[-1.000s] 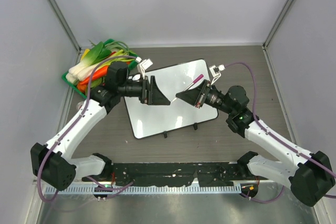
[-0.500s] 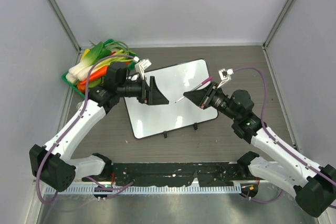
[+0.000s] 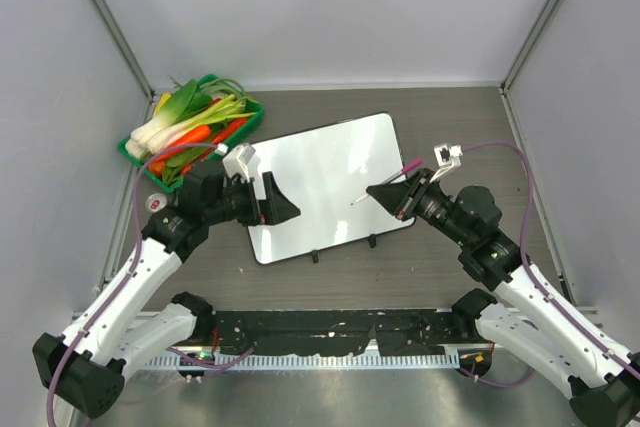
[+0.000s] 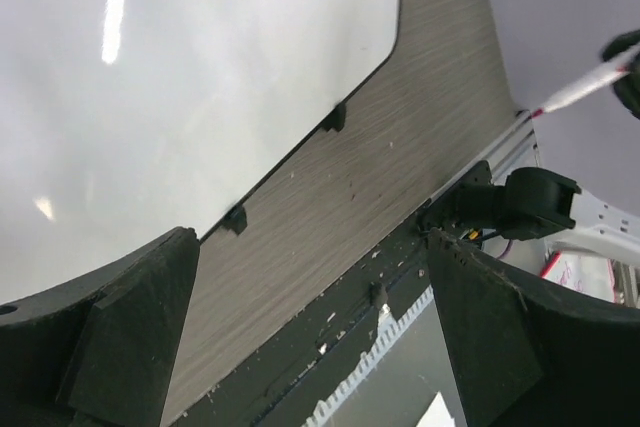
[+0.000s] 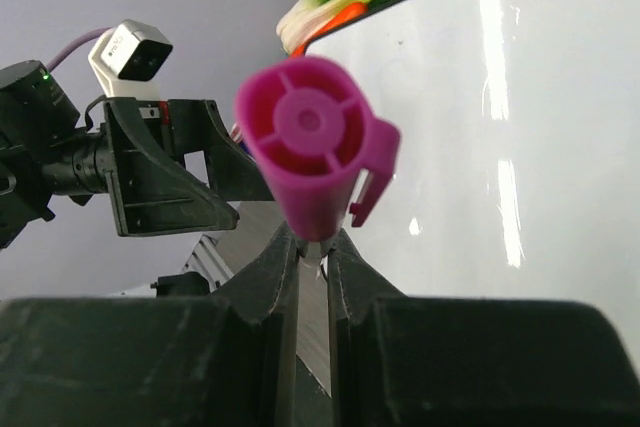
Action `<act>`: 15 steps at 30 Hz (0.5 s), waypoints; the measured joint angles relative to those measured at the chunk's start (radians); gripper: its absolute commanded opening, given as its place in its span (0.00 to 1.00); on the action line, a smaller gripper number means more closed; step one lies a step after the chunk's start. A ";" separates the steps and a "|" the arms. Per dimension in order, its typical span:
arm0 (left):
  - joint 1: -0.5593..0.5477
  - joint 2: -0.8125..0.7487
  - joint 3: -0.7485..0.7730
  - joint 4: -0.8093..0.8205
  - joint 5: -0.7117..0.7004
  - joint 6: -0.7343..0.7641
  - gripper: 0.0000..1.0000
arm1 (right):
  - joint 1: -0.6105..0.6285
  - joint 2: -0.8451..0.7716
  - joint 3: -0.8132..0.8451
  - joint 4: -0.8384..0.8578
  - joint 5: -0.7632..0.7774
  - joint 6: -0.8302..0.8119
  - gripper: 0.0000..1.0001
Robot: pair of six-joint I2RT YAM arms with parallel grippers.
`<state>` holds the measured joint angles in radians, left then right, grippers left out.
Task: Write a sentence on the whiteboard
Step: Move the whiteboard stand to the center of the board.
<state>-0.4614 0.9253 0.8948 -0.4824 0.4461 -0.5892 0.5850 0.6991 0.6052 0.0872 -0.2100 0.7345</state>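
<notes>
The whiteboard (image 3: 320,177) lies flat at the middle of the wood-grain table (image 3: 450,127), between the two arms. Its long axis runs from near-left to far-right, skewed to the table edges. The two black clips (image 3: 314,256) sit on its near long edge, and its glossy face shows streaks of reflected light. The right gripper (image 3: 392,194) is clenched on a magenta marker (image 3: 411,165), which in the right wrist view stands clamped between the fingers (image 5: 285,277) with its capped end toward the camera. The marker's long axis points left and slightly nearward, its tip over the right part of the board; whether the tip touches cannot be told. The left gripper (image 3: 275,204) hangs at the board's left short edge, jaws spread wide with nothing between them. A green basket (image 3: 135,147) of leeks and carrots (image 3: 190,112) stands at the far left. Compared with one second ago, the left gripper has drawn back leftward and nearward, and the right gripper has retreated rightward, carrying the marker with it.
</notes>
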 measured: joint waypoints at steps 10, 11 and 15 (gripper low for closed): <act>0.000 -0.106 -0.239 -0.008 -0.101 -0.187 1.00 | 0.000 -0.168 -0.017 -0.261 0.010 -0.028 0.01; -0.002 -0.112 -0.259 -0.008 -0.107 -0.199 1.00 | 0.000 -0.181 -0.019 -0.278 0.010 -0.030 0.01; -0.019 -0.179 -0.341 -0.019 -0.143 -0.243 1.00 | 0.000 -0.261 -0.064 -0.319 0.007 -0.033 0.01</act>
<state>-0.4805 0.7460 0.5533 -0.5018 0.3035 -0.8322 0.5850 0.4385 0.5411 -0.2321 -0.2028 0.7013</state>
